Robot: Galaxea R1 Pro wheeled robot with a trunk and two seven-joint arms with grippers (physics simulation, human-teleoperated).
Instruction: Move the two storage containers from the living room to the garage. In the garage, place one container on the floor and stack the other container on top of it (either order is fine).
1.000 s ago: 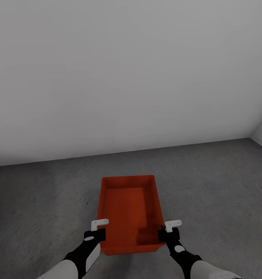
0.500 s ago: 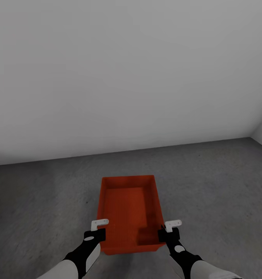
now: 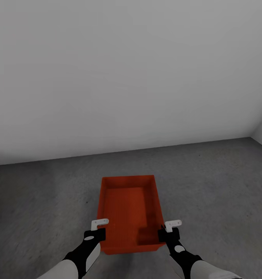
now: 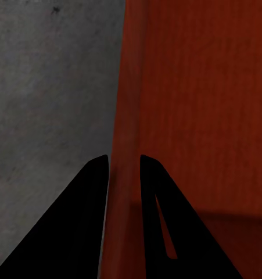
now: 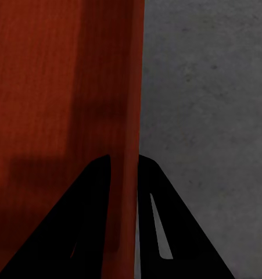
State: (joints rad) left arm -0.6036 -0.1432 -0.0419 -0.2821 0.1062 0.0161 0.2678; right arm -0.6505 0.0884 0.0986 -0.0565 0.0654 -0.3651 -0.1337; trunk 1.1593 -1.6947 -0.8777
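Ahead in the head view, one orange-red storage container (image 3: 129,211) hangs over the grey concrete floor (image 3: 216,182) by a white wall (image 3: 127,77) — nothing inside. Left gripper (image 3: 98,228) and right gripper (image 3: 168,228) hold its side walls. Both wrist views — left (image 4: 124,168), right (image 5: 124,168) — show fingers clamped astride a rim.

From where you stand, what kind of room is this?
Probably a garage or a similar bare utility room: rough grey concrete floor, plain white-grey wall, no furniture in view.
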